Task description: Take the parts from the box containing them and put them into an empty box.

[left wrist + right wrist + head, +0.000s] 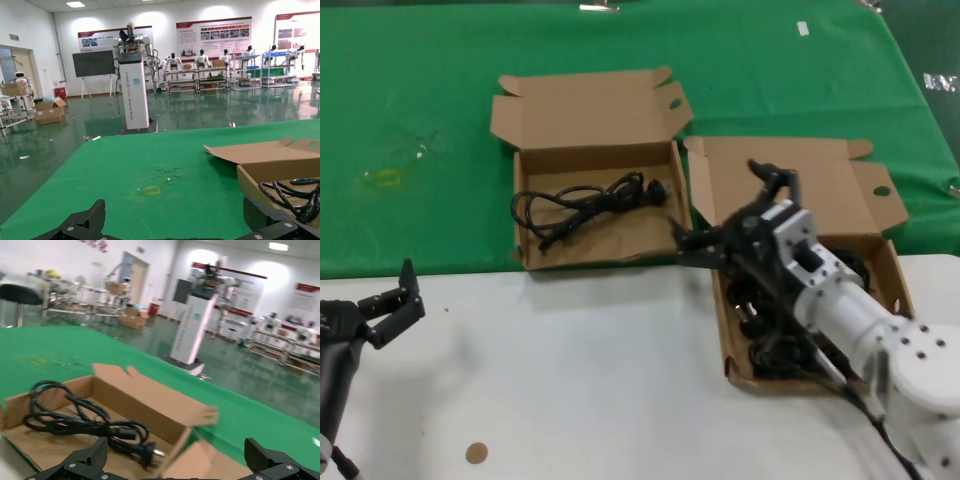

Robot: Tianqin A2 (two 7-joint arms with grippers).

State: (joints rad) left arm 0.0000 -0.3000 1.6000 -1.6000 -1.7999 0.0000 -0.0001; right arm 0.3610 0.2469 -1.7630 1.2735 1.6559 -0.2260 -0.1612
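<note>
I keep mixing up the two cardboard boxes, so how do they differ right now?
The left box holds one power cord, coiled loosely on its floor; the right box holds a dark pile of cords. The left box lies fully on the green cloth, while the right box reaches onto the white table. The right gripper, open, hangs over the right box; one of its fingertips reaches over the left one's right edge. Both are shallow, brown, with lids open.
</note>
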